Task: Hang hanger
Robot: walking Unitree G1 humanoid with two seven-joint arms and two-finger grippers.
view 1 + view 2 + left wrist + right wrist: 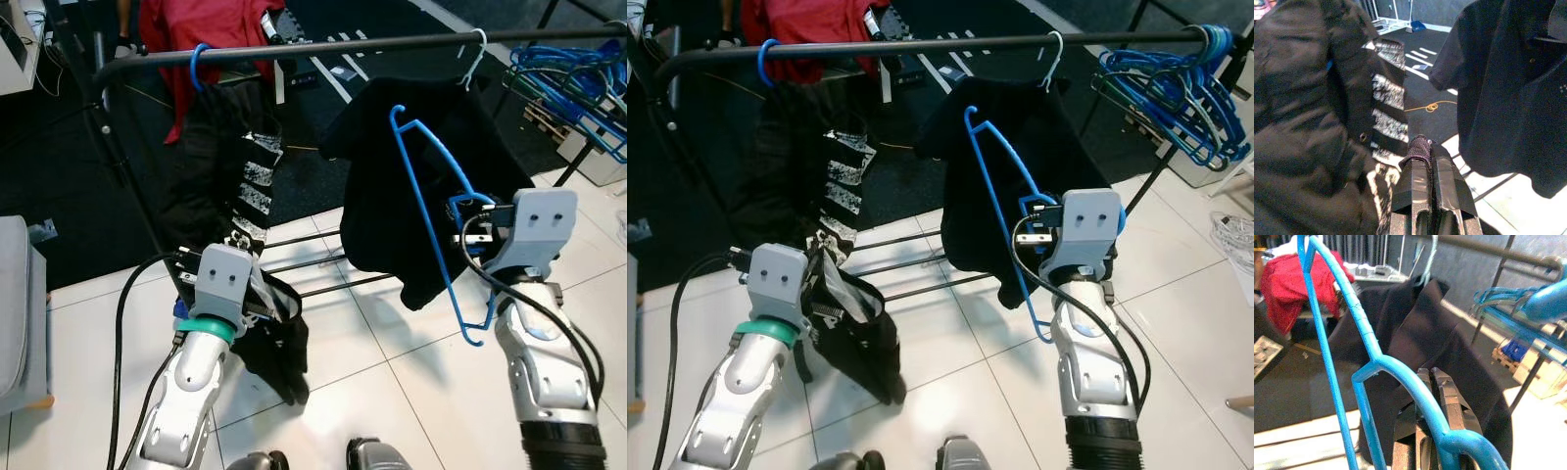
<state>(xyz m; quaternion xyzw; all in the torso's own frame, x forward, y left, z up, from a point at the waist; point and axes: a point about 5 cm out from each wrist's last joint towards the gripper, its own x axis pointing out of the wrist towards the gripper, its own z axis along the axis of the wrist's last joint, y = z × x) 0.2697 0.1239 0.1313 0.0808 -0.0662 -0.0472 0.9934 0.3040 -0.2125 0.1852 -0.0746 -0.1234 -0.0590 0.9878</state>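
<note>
My right gripper (1436, 382): my two black fingers are pressed together on the blue hanger (428, 186). I hold it up in front of the rack.
Blue hanger: it is bare, with no clothes on it. It sits tilted in my grip, with its hook (396, 117) pointing up. The hook is below the black rail (323, 45) and is not touching it. The hanger is right in front of the dark shirt (382, 215).
My left gripper (1422, 152): my fingers are squeezed shut on a bit of the black jacket (1308, 112), down low by its striped part (257, 181).
Black jacket: it hangs from the rail on a blue hook (199, 67), on my left side. Its lower part is bunched up beside my left wrist.
Dark shirt: it hangs from the rail on a pale hook (476, 57), to the right of the jacket.
More hangers: a bunch of blue hangers (1176, 88) hangs at the far right end of the rail.
Behind the rack: some red cloth (211, 29) sits on the far side, over a dark floor.
Floor: under me are white tiles (392, 392).
</note>
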